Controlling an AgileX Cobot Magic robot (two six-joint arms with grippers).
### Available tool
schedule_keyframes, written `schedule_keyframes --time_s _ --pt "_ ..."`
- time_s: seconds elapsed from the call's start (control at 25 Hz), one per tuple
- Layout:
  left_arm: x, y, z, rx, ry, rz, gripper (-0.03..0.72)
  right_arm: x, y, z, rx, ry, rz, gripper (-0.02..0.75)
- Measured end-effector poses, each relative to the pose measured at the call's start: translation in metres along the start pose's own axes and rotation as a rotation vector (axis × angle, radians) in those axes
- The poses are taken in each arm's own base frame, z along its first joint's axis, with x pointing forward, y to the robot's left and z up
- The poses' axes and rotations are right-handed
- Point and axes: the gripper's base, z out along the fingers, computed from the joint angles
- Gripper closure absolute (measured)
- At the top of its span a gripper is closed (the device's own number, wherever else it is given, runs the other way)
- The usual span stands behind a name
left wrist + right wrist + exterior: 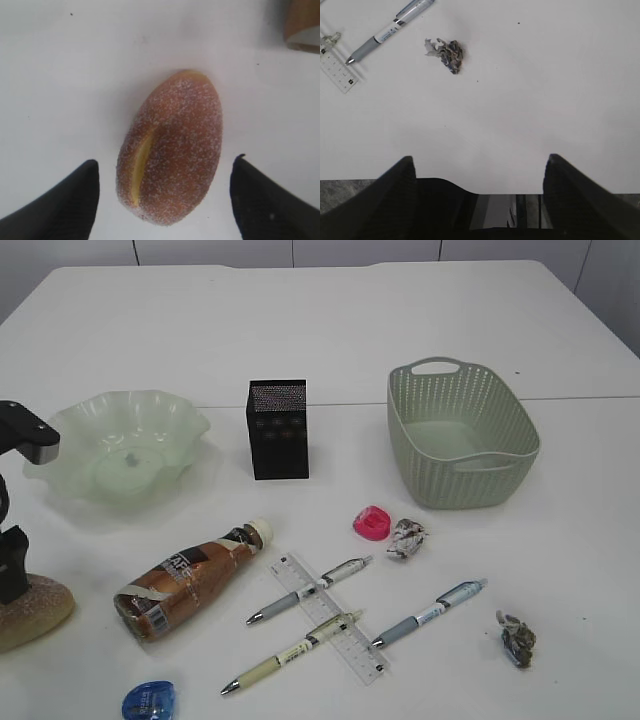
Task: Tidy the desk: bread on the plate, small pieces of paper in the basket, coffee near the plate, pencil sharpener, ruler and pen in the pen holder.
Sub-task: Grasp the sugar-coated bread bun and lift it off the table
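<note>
The bread lies on the desk at the front left, also seen as the bread. My left gripper hangs open right over it, one finger on each side, not touching. The plate is behind it, and the coffee lies on its side to the right. The pen holder and basket stand further back. The ruler lies among three pens. Two paper balls and a pink pencil sharpener lie nearby. My right gripper is open, with nothing between its fingers.
A blue sharpener lies at the front edge near the bottle. In the right wrist view, a paper ball, a pen and the ruler's end lie ahead of the right gripper, which sits over the desk's near edge.
</note>
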Motion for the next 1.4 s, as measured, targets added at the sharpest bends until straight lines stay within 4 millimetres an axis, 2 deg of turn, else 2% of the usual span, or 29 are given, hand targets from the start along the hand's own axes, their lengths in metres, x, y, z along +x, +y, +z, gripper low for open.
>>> schedule_keyframes --time_s 0.44,0.84,1.04,1.12,1.4 --pt "-0.004 0.003 0.02 0.0 0.035 0.015 0.089 0.0 0.0 0.0 0.0 0.0 -0.004 0.16" --pt "-0.007 0.001 0.053 0.058 0.119 0.01 0.091 0.0 0.0 0.0 0.0 0.0 -0.006 0.161" --pt "-0.007 0.001 0.06 0.071 0.132 0.004 0.103 0.0 0.0 0.0 0.0 0.0 -0.006 0.16" --pt "-0.007 0.001 0.06 0.073 0.131 0.002 0.135 0.0 0.0 0.0 0.0 0.0 -0.006 0.16" --pt "-0.007 0.001 0.056 0.084 0.158 -0.042 0.377 0.0 0.0 0.0 0.0 0.0 -0.006 0.16"
